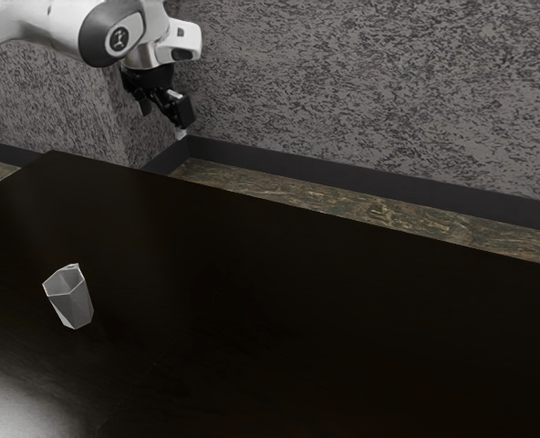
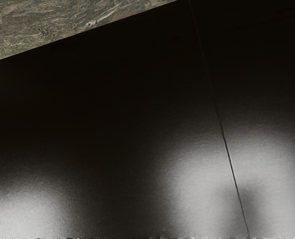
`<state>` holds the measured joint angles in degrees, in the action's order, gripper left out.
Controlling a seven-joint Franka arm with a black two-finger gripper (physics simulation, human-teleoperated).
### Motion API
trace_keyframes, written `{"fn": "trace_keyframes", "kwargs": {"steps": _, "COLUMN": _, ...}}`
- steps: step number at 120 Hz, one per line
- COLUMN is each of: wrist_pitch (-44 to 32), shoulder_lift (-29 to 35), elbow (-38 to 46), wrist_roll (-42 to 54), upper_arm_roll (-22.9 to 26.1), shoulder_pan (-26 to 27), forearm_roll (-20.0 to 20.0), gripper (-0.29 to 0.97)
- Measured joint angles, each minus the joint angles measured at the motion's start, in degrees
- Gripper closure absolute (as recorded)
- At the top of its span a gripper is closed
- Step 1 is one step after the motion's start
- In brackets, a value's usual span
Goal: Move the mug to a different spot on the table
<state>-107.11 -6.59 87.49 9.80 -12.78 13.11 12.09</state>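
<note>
Grey mug (image 1: 68,295) on dark table (image 1: 325,301), well apart from raised hand (image 1: 164,121); hand open, empty.

The exterior view looks down across the table (image 1: 297,301) toward the wall (image 1: 389,82); the wrist view, high above, shares table edge and floor (image 2: 48,25).

The worktop (image 1: 297,301) is a dark, smooth slab with a soft sheen catching hazy pale light. The mug (image 1: 68,297) looks pale grey, faceted and matt. The wall (image 1: 389,82) is rough, speckled grey stone. The floor (image 1: 361,212) is mottled brownish stone. The tool (image 1: 165,119) is matt black.
</note>
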Motion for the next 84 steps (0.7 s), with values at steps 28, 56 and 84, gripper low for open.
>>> {"fn": "trace_keyframes", "kwargs": {"steps": 28, "wrist_pitch": -0.9, "shoulder_lift": -3.2, "elbow": 3.6, "wrist_roll": 2.1, "upper_arm_roll": -0.1, "shoulder_pan": -3.3, "forearm_roll": 0.3, "gripper": 0.0}}
{"fn": "trace_keyframes", "kwargs": {"steps": 56, "wrist_pitch": -1.2, "shoulder_lift": 0.7, "elbow": 14.2, "wrist_roll": 2.6, "upper_arm_roll": -3.1, "shoulder_pan": -3.2, "forearm_roll": -0.9, "gripper": 0.0}}
{"fn": "trace_keyframes", "kwargs": {"steps": 84, "wrist_pitch": -1.2, "shoulder_lift": 2.2, "elbow": 20.4, "wrist_roll": -2.1, "upper_arm_roll": -8.1, "shoulder_pan": -3.6, "forearm_roll": -4.3, "gripper": 0.0}}
